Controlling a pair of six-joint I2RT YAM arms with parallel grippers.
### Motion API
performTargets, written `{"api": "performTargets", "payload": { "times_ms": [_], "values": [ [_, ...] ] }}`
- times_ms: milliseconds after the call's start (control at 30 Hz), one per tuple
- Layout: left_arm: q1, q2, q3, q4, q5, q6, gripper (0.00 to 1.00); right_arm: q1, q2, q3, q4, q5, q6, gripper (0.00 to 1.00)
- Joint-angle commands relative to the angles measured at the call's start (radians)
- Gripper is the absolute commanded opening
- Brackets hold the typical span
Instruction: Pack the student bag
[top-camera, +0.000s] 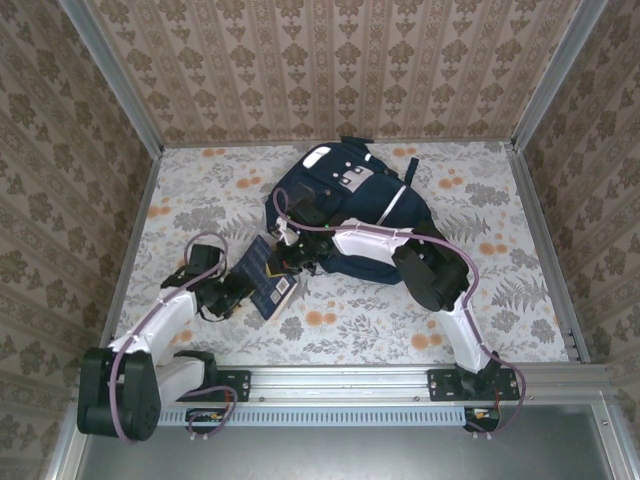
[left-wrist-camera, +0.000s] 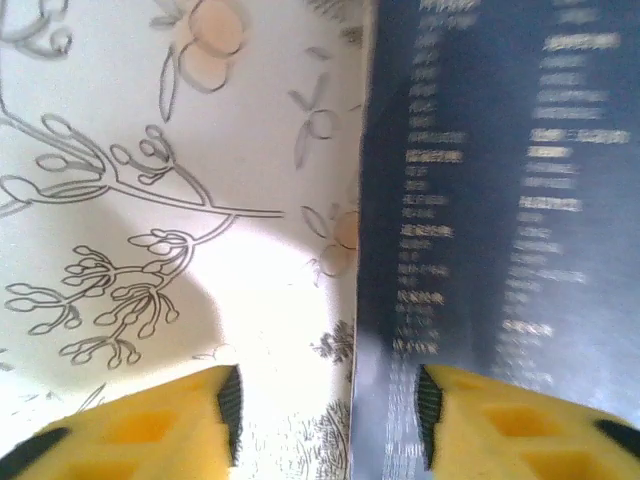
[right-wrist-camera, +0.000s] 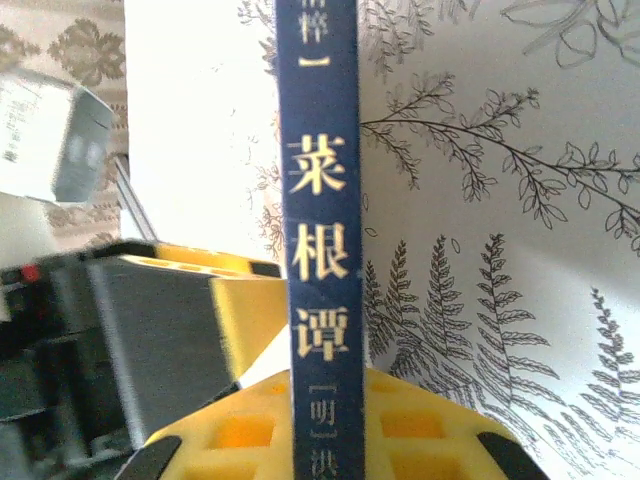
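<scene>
Gripping the navy book by its spine, the right gripper has yellow pads pressed against both sides, so its jaws are clenched on it. Gold characters run down the spine.

Student bag lies flat on the floral table, grey-white patches on its far end and the white stripe on its right side.

Book sits just off the bag's near-left corner. Right gripper is between bag and book, at the book's bag-side edge.

Left gripper is on the book's side away from the bag. In its wrist view the jaws stand released: left gripper straddles the book's edge with a clear gap, one finger over the tablecloth, the other over the cover.
</scene>
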Motion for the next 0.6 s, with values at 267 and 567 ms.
{"api": "performTargets", "payload": {
  "times_ms": [267, 567],
  "values": [
    [0.051, -0.111, 0.263, 0.008, 0.204, 0.22, 0.73, -0.15, -0.382, -0.219, 0.234, -0.108, 0.141, 0.0],
    [0.029, 0.012, 0.303, 0.583, 0.508, -0.045, 0.71, -0.228, -0.481, -0.38, 0.638, -0.268, 0.435, 0.0]
  ]
}}
